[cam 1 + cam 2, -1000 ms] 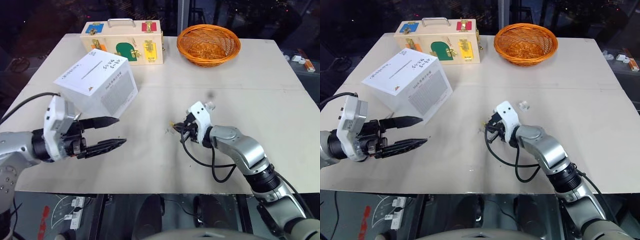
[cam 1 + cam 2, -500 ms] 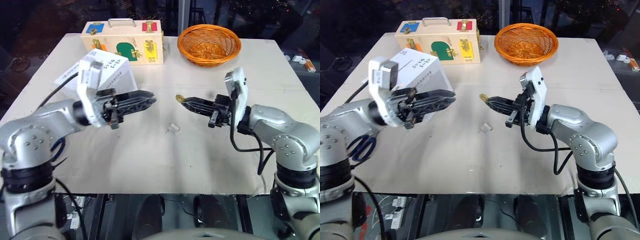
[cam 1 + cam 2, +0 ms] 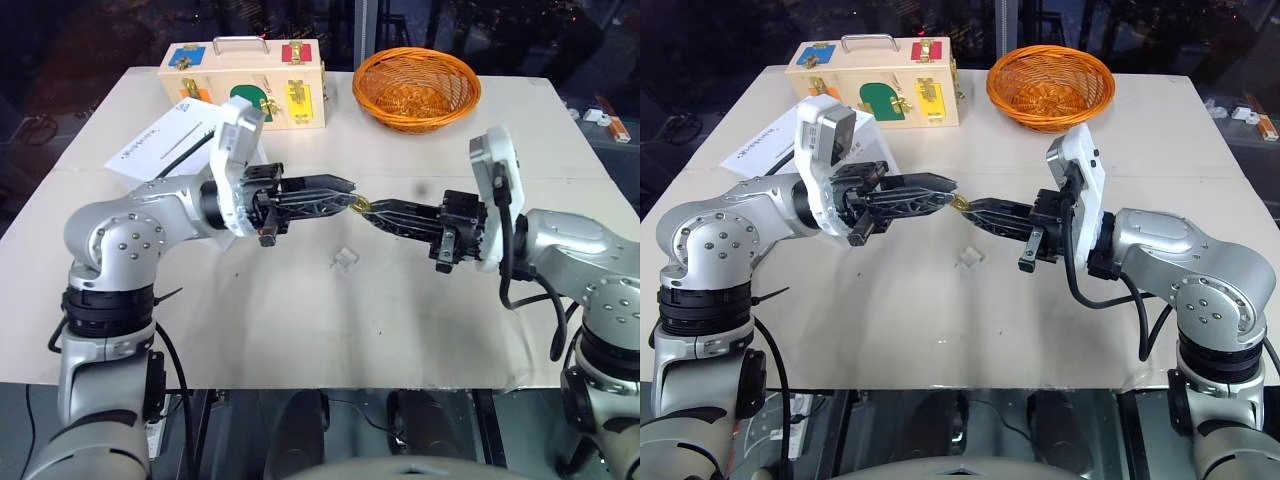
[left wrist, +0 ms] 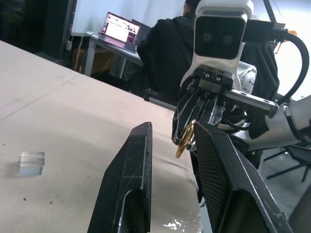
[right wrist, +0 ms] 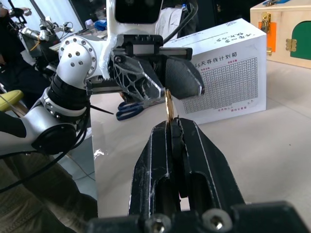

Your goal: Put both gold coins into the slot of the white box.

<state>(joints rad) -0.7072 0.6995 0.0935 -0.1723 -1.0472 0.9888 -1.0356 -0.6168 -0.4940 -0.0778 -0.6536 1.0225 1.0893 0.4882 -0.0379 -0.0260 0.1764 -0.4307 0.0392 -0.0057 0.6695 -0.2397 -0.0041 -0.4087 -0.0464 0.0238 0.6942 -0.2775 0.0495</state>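
Observation:
One gold coin (image 3: 360,203) hangs in the air over the middle of the table, pinched on edge by the tips of my shut right gripper (image 3: 372,210). My left gripper (image 3: 350,192) points at it from the other side. Its fingers (image 4: 141,145) are narrowly open, and the gold coin (image 4: 184,141) stands between them, close against one. The right wrist view shows the gold coin (image 5: 168,104) rising from my own fingertips into the left gripper's gap. The white box (image 3: 160,145) with grey print sits at the left behind my left arm. Its slot is hidden.
A wooden box with coloured latches (image 3: 243,80) and an orange wicker basket (image 3: 416,88) stand at the table's far edge. A small clear cube (image 3: 346,257) lies under the grippers. Scissors (image 5: 129,110) lie by the white box. A seated person (image 4: 165,48) is beyond the table.
The right gripper lifted the coin off the table and turned level. The left arm rose and swung right while its fingers narrowed, and both sets of tips now meet at the coin.

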